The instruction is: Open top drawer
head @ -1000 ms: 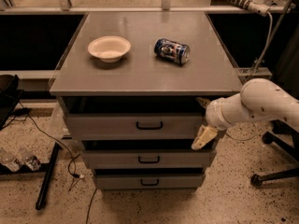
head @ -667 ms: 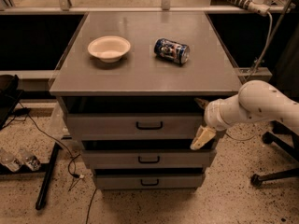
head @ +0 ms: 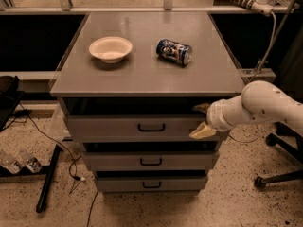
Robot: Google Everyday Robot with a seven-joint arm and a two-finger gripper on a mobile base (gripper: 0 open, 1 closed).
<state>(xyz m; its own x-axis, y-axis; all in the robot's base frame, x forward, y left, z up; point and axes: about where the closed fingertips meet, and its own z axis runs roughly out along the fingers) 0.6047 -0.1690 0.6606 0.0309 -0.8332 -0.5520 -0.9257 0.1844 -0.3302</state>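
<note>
The top drawer (head: 109, 126) is the tallest grey front under the cabinet top, with a small black loop handle (head: 151, 127). It stands out a little, with a dark gap above its front. My gripper (head: 202, 120) is at the drawer front's right end, on the white arm (head: 260, 105) that reaches in from the right. Its fingers are apart: one tan fingertip (head: 201, 108) lies above and behind the front's top edge, the other (head: 202, 131) lies against the front's face.
A white bowl (head: 111, 48) and a blue can (head: 174, 51) lying on its side sit on the grey cabinet top (head: 147, 77). Two shallower drawers (head: 150, 161) sit below. Cables and a black stand (head: 47, 178) are on the floor at left, a chair base (head: 277, 176) at right.
My gripper has partly closed at the drawer front's right end, and its upper fingertip now shows above the front's edge. The drawer has not visibly moved.
</note>
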